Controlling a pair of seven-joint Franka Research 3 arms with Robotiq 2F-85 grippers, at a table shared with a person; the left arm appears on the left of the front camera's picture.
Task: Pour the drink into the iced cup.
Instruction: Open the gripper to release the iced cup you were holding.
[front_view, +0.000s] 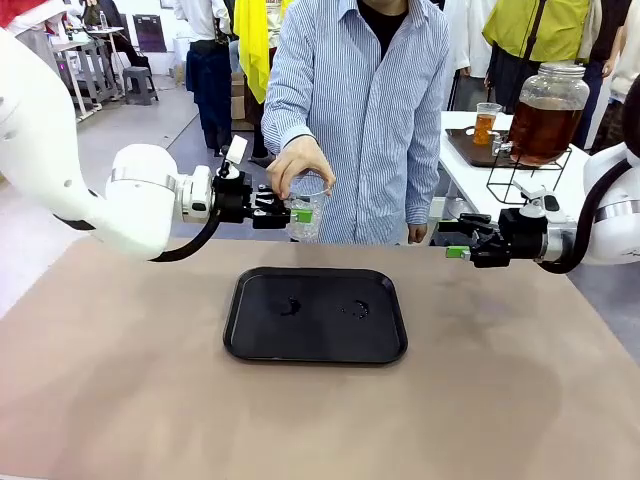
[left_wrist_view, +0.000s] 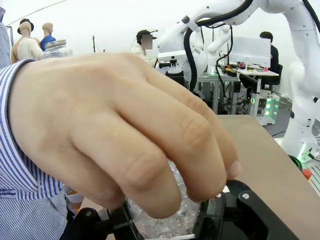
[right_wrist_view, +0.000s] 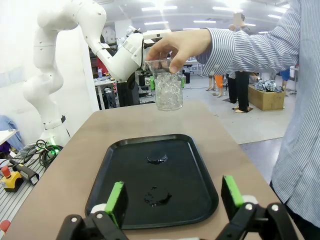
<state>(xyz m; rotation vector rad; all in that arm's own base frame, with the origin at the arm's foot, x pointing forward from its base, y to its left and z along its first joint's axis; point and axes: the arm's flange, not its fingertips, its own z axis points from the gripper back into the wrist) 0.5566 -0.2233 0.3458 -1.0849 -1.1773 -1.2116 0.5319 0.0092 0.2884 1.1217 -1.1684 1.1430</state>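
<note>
**Iced cup gripped by the left arm and the person's hand above the desk**

The left gripper (front_view: 283, 213) is clamped on the sides of a clear plastic cup (front_view: 306, 212), its jaws closed as far as the cup allows, and holds the cup in the air past the far edge of the black tray (front_view: 316, 345). The person's hand (front_view: 297, 165) grasps the same cup from above, fingertips curled over the rim; in the left wrist view this hand (left_wrist_view: 120, 135) covers most of the cup (left_wrist_view: 162, 220). The cup is filled with ice cubes (right_wrist_view: 168, 91). The right gripper (right_wrist_view: 172, 197) hangs with its jaws spread wide and holds nothing, at the right of the desk (front_view: 120, 390), near the tray. Two small wet patches lie on the tray floor. The drink (front_view: 541, 127), translucent amber-brown, fills much of a lidded glass dispenser jar (front_view: 560, 80) on a wire stand on a side table at far right; beside it a small cup (front_view: 485, 122) holds the same amber liquid.
</note>
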